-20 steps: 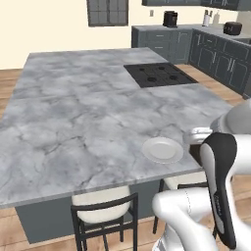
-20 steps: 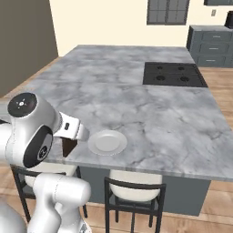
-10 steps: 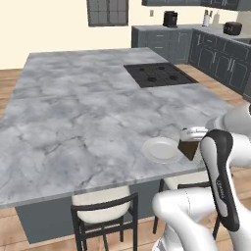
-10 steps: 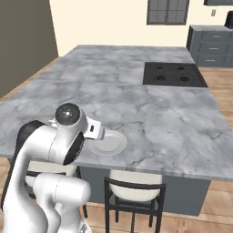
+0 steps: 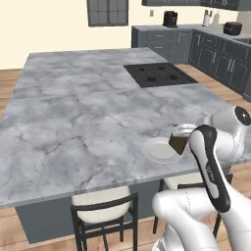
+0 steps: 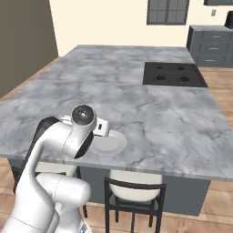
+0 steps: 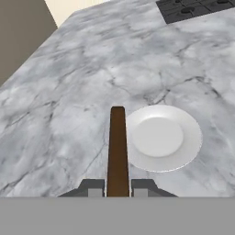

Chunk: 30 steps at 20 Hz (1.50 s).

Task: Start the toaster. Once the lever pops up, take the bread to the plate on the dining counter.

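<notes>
Bread was dark brown, a plain edge-on strip in the hand view; in the left base view same dark brown. Plate was plain white, no pattern. Dining counter was grey-white marble with darker grey veining, dark grey base. Inset cooktop was black. Stool had a cream cushion and black frame. Far cabinets were dark grey-blue. Wall was pale cream. Floor was light brown wood planks. Gripper finger tips were dark grey.
</notes>
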Motion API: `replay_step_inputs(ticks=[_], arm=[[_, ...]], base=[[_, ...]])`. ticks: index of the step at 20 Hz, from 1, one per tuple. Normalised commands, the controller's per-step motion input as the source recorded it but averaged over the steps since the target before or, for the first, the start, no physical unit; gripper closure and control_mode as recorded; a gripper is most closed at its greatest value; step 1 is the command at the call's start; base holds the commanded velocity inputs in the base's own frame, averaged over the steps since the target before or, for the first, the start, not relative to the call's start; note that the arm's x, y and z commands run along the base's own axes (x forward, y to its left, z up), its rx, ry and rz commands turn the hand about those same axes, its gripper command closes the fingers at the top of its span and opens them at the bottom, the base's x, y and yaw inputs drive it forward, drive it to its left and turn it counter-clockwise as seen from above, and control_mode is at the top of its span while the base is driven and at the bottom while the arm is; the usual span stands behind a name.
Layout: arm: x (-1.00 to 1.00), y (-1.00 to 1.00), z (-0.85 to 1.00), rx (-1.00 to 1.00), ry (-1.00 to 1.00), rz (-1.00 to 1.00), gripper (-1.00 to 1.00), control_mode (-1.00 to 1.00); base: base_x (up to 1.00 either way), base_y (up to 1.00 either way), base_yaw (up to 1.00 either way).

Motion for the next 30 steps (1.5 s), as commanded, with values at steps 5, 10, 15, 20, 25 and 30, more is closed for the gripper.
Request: replay_step_inputs(ticks=[5,10,15,20,25,30], arm=[[0.19,0.0,-0.2,0.0,0.0,0.0,1.0,-1.0],[0.08,0.0,-0.3,0.0,0.0,0.0,1.0,-1.0],[0.17,0.0,-0.32,0.0,0.0,0.0,1.0,-1.0],[0.25,0.0,-0.2,0.0,0.0,0.0,1.0,-1.0],[0.38,0.0,-0.11,0.0,0.0,0.0,1.0,-1.0],[0.29,0.0,-0.11,0.01,0.0,0.0,1.0,-1.0]], base=[[0.0,0.0,0.0],[0.0,0.0,0.0],[0.0,0.0,0.0],[0.0,0.0,0.0],[0.0,0.0,0.0],[0.0,0.0,0.0]])
